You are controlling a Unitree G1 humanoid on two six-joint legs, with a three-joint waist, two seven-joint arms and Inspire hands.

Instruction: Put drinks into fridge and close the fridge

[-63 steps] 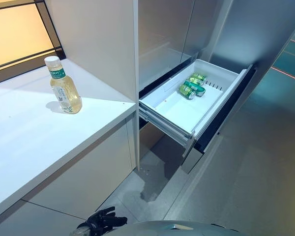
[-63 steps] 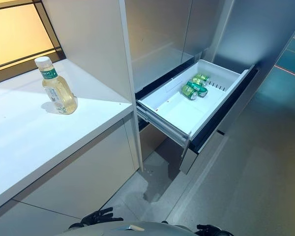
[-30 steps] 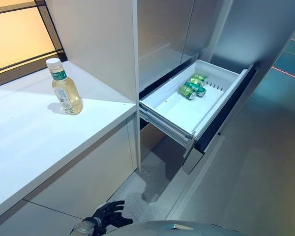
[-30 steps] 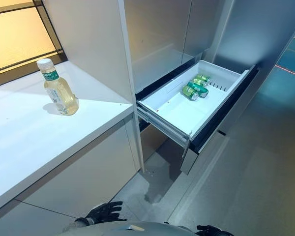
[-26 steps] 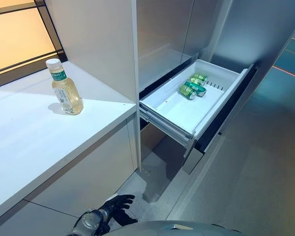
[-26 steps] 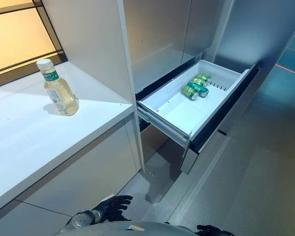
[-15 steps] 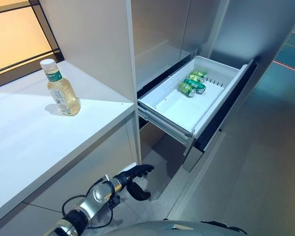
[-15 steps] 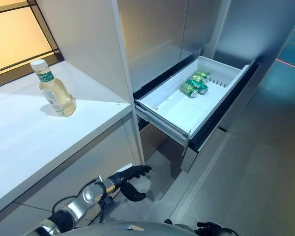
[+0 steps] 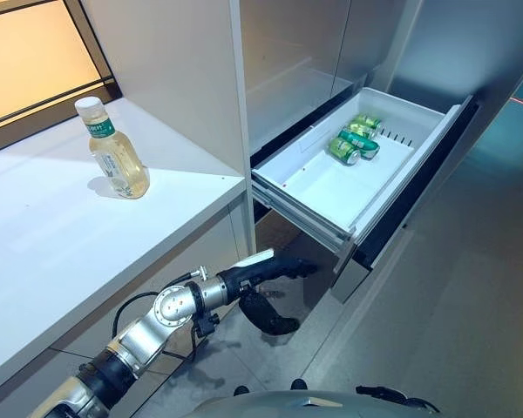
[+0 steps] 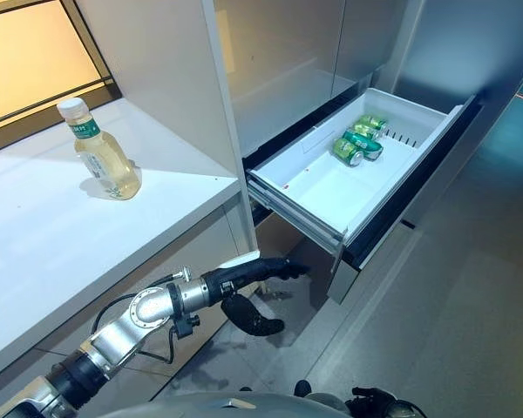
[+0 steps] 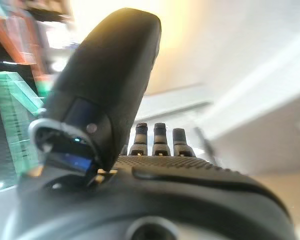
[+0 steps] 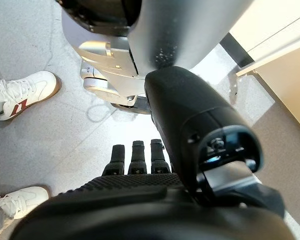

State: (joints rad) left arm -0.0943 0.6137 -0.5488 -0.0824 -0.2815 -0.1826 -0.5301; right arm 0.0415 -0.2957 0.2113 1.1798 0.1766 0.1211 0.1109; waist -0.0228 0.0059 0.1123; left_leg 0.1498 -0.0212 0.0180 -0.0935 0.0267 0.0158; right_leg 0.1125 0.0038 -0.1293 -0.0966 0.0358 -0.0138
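bottle [image 9: 113, 153]: standing on the counter [image 9: 52, 235], not yet fetched
left hand [image 9: 266, 270]: reaching with fingers apart, holding nothing
drawer [image 9: 357, 165]: sitting open for drinks

Bottle [image 9: 113, 152]: clear glossy plastic, white cap, green paper-like label band. Counter [image 9: 61, 252]: smooth matt white. Fridge drawer [image 9: 331, 187]: smooth white plastic tub, slightly glossy; front panel brushed grey metal. Cans [image 9: 353, 144]: shiny green metal. Left hand [image 9: 261, 270]: matt black plastic, white cover on the back; palm pad finely ribbed rubber in the wrist view. Floor [image 9: 471, 287]: matt grey, finely speckled.
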